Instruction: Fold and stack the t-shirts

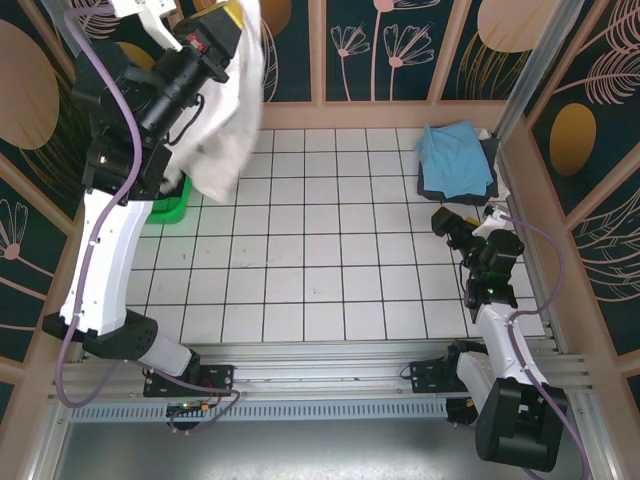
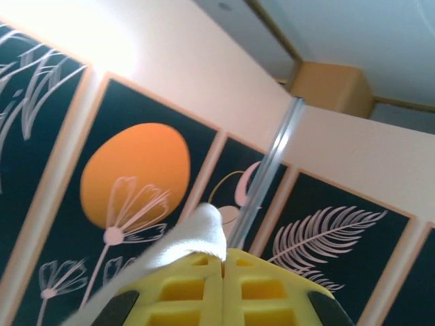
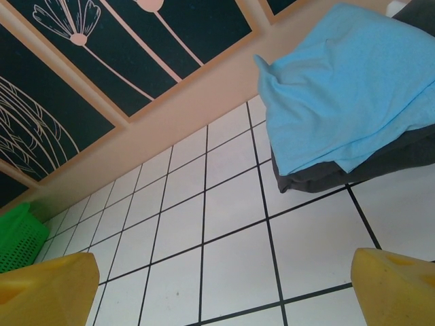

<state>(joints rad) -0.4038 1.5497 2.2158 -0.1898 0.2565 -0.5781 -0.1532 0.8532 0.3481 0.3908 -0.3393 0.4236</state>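
Closest to you, the left gripper (image 2: 223, 255) is pinching its yellow fingers together on a fold of the cream-white shirt (image 1: 225, 120). The shirt is hanging from that grip high over the far-left corner of the table (image 1: 320, 250), with its lower end draping down near the green basket (image 1: 170, 205). You are watching the pick-up step for this shirt: it is raised but not laid out. The next move, I'd judge, is calling for a carry over the bare tiles and a slow lowering so the cloth spreads flat. The left arm is reaching steeply upward, wrist tipping toward the wall panels. The right gripper (image 3: 221, 282) is hovering low, jaws wide and empty, facing the light blue shirt (image 3: 346, 88) lying folded on the dark grey shirt (image 3: 353, 166) in the far-right corner.
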